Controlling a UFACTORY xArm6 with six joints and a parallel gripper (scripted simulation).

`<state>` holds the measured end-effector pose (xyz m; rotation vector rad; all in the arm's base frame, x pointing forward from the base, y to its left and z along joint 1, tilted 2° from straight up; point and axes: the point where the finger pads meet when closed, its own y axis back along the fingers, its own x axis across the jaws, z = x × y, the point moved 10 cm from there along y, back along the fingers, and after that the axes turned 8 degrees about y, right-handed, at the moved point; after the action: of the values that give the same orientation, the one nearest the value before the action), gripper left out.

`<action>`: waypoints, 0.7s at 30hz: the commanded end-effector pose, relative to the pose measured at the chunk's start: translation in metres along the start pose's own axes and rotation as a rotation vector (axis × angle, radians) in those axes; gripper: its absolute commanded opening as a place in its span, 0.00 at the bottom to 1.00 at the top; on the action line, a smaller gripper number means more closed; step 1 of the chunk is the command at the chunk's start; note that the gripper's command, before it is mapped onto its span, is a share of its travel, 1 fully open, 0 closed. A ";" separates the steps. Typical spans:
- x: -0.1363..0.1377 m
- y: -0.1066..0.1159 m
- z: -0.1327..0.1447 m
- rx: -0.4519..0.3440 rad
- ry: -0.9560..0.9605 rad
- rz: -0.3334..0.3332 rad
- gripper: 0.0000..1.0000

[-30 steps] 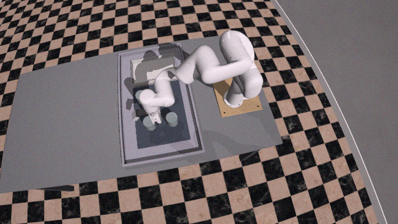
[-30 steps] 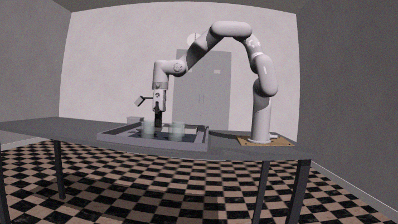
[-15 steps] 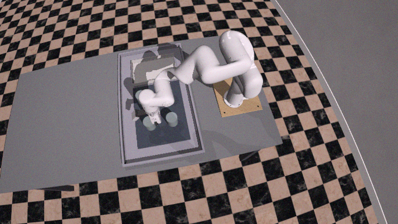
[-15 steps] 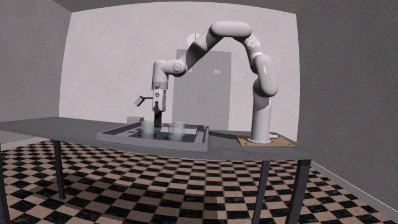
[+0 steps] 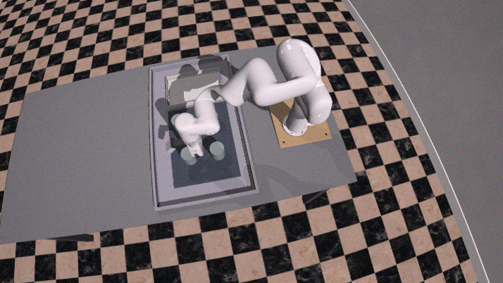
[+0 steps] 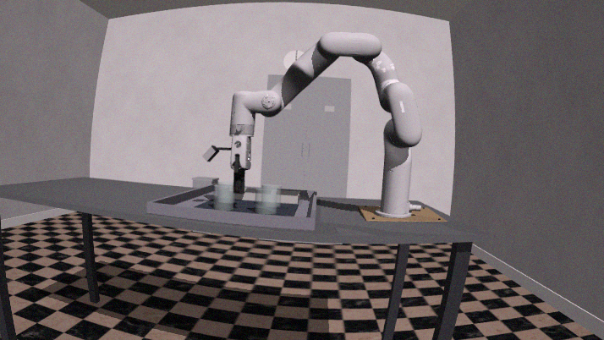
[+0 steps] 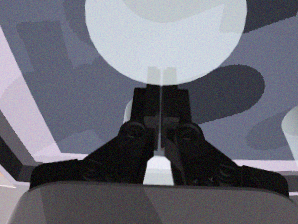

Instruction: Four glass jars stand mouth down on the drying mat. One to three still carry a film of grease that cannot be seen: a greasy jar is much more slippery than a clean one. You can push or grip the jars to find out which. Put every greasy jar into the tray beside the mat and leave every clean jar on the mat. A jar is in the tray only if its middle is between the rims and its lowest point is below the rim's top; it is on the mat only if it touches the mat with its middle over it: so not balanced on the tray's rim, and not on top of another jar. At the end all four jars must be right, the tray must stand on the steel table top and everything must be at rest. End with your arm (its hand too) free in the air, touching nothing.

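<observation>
My gripper (image 5: 196, 155) (image 6: 238, 187) (image 7: 160, 85) is shut with nothing between the fingers. It hangs low over the dark drying mat (image 5: 211, 172) (image 6: 289, 209) (image 7: 60, 90). Its tips stand right at the side of a pale glass jar (image 5: 189, 157) (image 6: 223, 197) (image 7: 166, 23); I cannot tell if they touch it. A second jar (image 5: 217, 151) (image 6: 267, 200) (image 7: 292, 125) stands a little to the right. A third jar (image 5: 173, 120) peeks out from under the wrist at the mat's back left. The fourth jar is hidden by the arm. The pale tray (image 5: 175, 88) (image 6: 205, 182) lies behind the mat.
Mat and tray lie inside a wide rimmed grey board (image 5: 158, 165) (image 6: 228, 217) on the steel table (image 5: 77, 141) (image 6: 106, 194). The arm's base stands on a wooden plate (image 5: 310, 135) (image 6: 423, 216) to the right.
</observation>
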<state>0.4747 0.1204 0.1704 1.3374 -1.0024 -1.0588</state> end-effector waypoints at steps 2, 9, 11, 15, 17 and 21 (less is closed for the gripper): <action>0.000 0.002 -0.002 0.005 0.000 0.000 0.00; 0.000 0.002 -0.003 0.005 0.000 0.000 0.00; 0.000 0.003 -0.003 0.005 0.000 0.000 0.00; 0.000 0.003 -0.003 0.005 0.000 0.000 0.00; 0.000 0.003 -0.004 0.005 0.000 0.000 0.00; 0.000 0.004 -0.004 0.005 0.000 0.000 0.00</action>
<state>0.4772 0.1206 0.1719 1.3377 -1.0027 -1.0587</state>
